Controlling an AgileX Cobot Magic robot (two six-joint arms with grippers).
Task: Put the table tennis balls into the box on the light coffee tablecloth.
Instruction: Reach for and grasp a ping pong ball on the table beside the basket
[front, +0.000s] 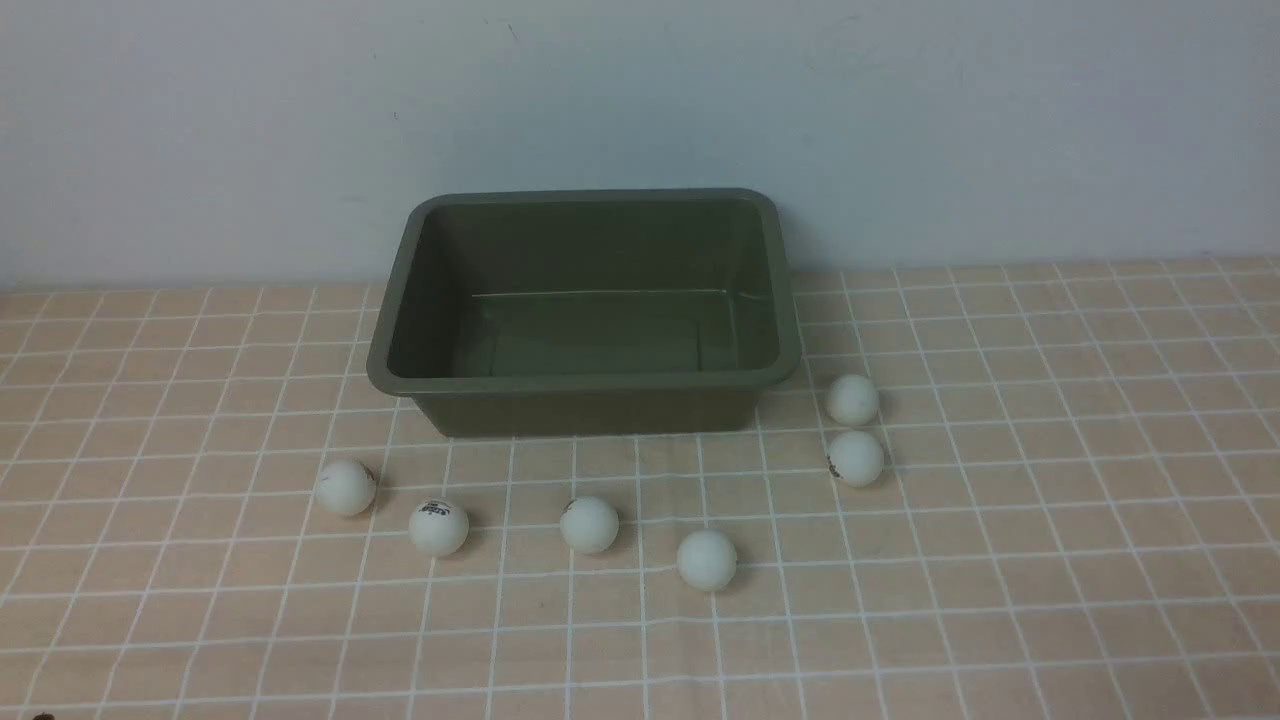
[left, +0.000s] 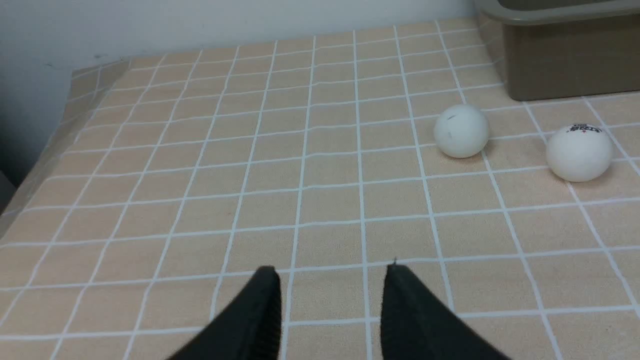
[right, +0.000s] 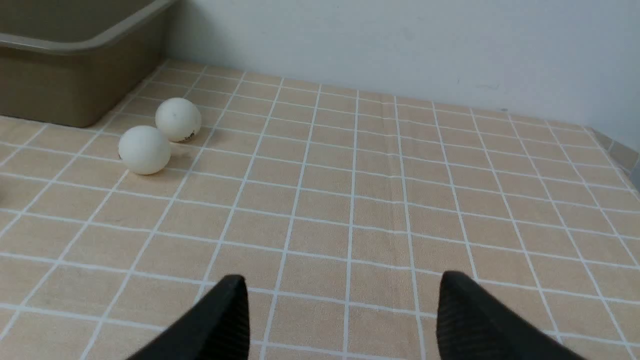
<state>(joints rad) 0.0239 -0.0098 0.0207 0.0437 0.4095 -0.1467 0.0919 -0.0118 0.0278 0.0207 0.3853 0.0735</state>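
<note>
Table tennis balls (front: 589, 524) on gridded tablecloth (front: 1000, 560), pale wall (front: 900, 120) behind

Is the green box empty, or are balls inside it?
Empty. The box shows only its bare floor; all six balls lie outside on the tablecloth.

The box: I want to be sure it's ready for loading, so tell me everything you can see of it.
The box is an olive-green rectangular tub, plastic by its look, with rounded corners, a flared rim and sloping walls. It stands upright and empty on the tablecloth, near the wall behind. Nothing rests against its visible sides; the nearest ball lies just off its right front corner.
</note>
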